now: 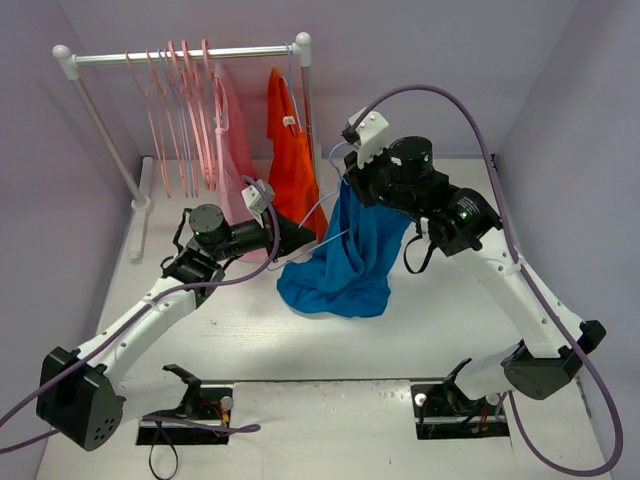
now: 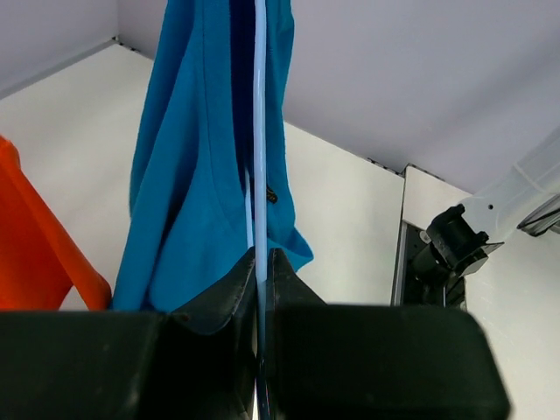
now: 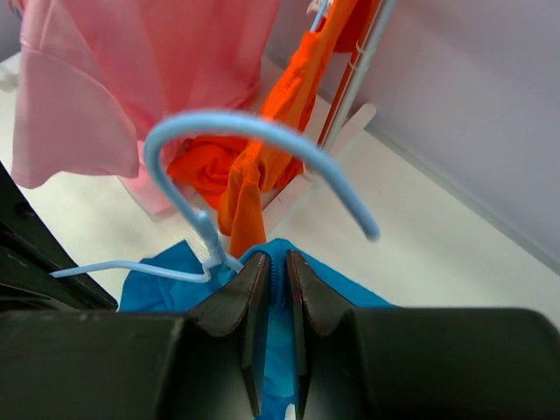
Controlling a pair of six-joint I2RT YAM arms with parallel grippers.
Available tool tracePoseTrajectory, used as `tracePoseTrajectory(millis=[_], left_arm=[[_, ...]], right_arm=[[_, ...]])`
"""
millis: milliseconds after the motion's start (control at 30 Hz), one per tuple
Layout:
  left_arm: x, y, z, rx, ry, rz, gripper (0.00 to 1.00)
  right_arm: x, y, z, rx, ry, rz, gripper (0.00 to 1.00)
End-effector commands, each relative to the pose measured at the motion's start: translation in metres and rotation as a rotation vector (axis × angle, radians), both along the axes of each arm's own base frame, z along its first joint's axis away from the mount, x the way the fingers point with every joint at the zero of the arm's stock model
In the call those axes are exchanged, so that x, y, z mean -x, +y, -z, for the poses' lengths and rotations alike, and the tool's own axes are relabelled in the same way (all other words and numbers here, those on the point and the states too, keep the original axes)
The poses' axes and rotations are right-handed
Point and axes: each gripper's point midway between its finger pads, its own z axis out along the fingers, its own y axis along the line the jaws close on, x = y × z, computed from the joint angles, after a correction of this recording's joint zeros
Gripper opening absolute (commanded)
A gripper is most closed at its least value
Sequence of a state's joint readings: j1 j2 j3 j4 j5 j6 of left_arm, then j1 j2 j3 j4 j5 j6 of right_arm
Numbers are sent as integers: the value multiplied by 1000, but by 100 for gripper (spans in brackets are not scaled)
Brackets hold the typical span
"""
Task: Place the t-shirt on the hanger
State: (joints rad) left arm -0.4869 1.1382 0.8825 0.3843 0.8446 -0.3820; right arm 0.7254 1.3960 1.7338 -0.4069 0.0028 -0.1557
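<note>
The bright blue t-shirt (image 1: 348, 255) hangs from my right gripper (image 1: 352, 180), its lower part bunched on the table. In the right wrist view my right gripper (image 3: 274, 260) is shut on the t-shirt's collar (image 3: 280, 350), just beside the pale blue hanger's hook (image 3: 254, 131). My left gripper (image 1: 305, 237) is shut on the hanger's thin bar (image 1: 325, 243). In the left wrist view the bar (image 2: 259, 131) runs up from my left gripper (image 2: 260, 255) against the hanging t-shirt (image 2: 192, 157).
A white clothes rail (image 1: 185, 55) stands at the back left with several pink hangers (image 1: 175, 110), a pale pink garment (image 1: 232, 140) and an orange garment (image 1: 290, 150). The orange garment (image 2: 35, 236) hangs close behind my left gripper.
</note>
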Motion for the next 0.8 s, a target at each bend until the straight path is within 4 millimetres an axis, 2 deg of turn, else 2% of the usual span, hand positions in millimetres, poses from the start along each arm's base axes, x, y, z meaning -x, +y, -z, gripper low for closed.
tracePoseTrajectory(millis=[0, 100, 200, 500, 633, 767], left_arm=[[1, 3, -79, 236, -274, -29, 0], [1, 1, -77, 254, -279, -18, 0], [0, 2, -74, 280, -283, -31, 0], [-5, -3, -59, 298, -255, -18, 0], [-7, -4, -51, 294, -243, -16, 0], [-10, -5, -40, 283, -225, -18, 0]], right_arm=[[6, 0, -5, -27, -18, -10, 12], [2, -5, -2, -18, -13, 3, 14], [-1, -9, 1, -8, -11, 13, 22], [-12, -22, -5, -11, -26, 50, 36], [-17, -29, -8, -8, -35, 69, 45], [-19, -37, -12, -7, -46, 79, 47]])
